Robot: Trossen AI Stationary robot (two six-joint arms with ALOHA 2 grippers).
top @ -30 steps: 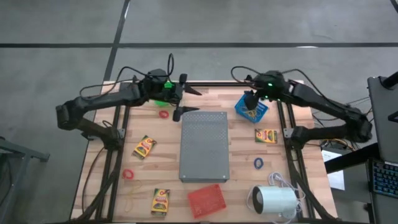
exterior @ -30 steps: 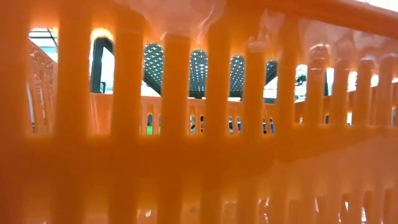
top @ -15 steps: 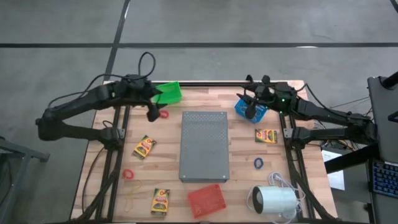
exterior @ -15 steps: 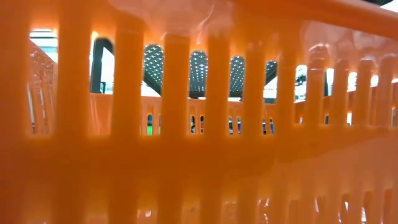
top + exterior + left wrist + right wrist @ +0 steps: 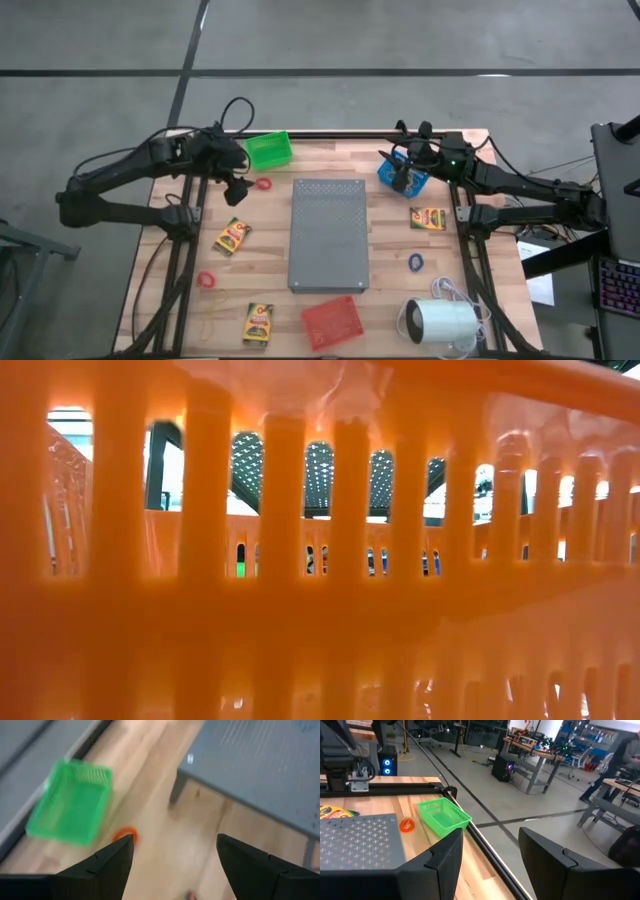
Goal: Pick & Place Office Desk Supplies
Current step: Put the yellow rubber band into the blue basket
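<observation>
- Pulling back from the table's middle, the left gripper (image 5: 238, 188) now hangs just beside the red ring (image 5: 263, 184) near the green basket (image 5: 268, 151); a second ago it reached further in, toward the grey slab (image 5: 328, 234), and covered that basket.
- Shifting only a little, the right gripper (image 5: 402, 178) sits over the blue basket (image 5: 404, 172), with its arm reaching in from the table's right edge.
- The left gripper's move reads as a withdrawal with nothing carried, so the sorting looks barely begun.
- Left fingers (image 5: 107, 865) stand spread with bare wood between them; right fingers (image 5: 445, 860) are likewise spread and hold nothing.
- Crayon boxes (image 5: 232, 236) lie well apart: one left of the slab, one at the front (image 5: 258, 323), one at the right (image 5: 428, 217).
- Another red ring (image 5: 206, 280) lies front-left and a blue ring (image 5: 416, 262) right of the slab.
- Something tan lies in the blue basket, probably rubber bands, though the high view is too small to be sure.
- An orange basket wall (image 5: 320, 610) fills the low view and hides both arms there.
</observation>
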